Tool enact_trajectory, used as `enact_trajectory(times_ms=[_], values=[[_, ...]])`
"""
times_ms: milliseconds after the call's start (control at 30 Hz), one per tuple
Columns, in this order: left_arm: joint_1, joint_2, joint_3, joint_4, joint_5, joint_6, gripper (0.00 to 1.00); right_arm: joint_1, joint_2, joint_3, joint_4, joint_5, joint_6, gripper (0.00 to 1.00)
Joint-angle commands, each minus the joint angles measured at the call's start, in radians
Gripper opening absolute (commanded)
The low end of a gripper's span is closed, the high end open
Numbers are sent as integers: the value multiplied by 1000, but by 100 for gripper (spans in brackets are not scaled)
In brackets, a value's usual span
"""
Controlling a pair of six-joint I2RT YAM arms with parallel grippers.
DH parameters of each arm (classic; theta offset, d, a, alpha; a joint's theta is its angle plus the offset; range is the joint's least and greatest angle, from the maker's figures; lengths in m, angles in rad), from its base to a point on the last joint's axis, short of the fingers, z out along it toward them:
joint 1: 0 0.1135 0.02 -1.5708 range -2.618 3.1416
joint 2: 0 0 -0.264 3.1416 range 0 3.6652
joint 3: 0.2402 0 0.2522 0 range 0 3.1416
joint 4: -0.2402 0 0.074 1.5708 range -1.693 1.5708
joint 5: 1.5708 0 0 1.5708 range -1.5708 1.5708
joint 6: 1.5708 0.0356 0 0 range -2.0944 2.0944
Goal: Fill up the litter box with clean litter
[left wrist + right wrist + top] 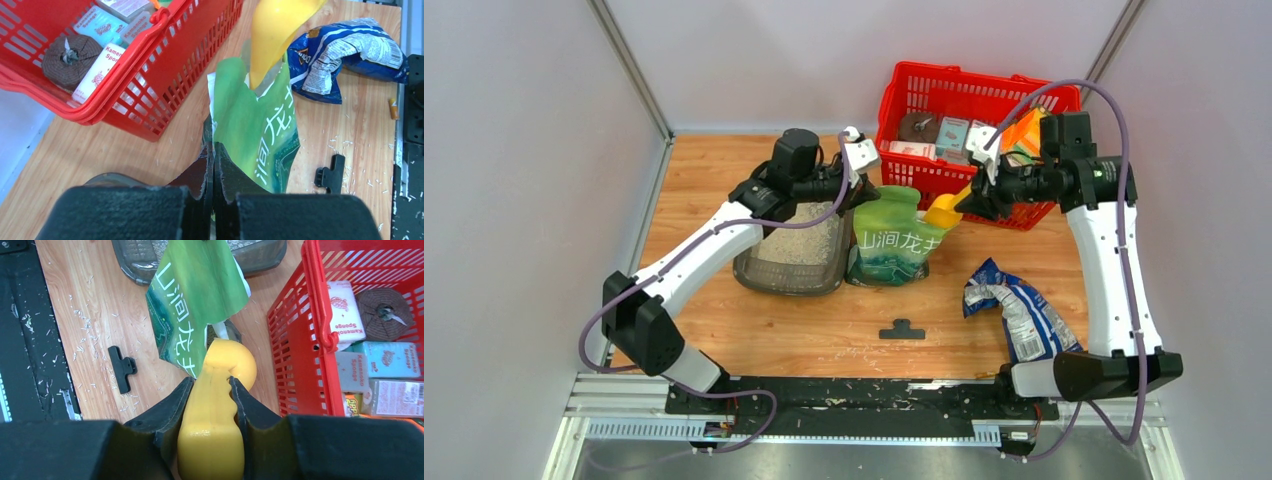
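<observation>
The dark grey litter box sits left of centre and holds pale beige litter; its rim also shows in the right wrist view. A green litter bag stands right beside it. My left gripper is shut on the bag's top edge, holding it up. My right gripper is shut on the handle of a yellow scoop, whose bowl dips into the bag's open mouth. The scoop also shows in the left wrist view.
A red plastic basket with sponges and boxes stands at the back right, close to my right gripper. A crumpled blue bag lies front right. A black clip lies near the front. Litter grains are scattered on the wooden table.
</observation>
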Motion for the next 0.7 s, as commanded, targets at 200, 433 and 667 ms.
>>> enact_trajectory(times_ms=[200,433,667], values=[[0,-129,-45,163,9,-52,0,64,116,-26,-260,27,226,0],[-2,-170,-88,210,14,-124,0,67,-21,-196,158,218,854,0],[-9,-207,-120,247,-29,-159,0,96,-72,-302,281,445,1202,0]])
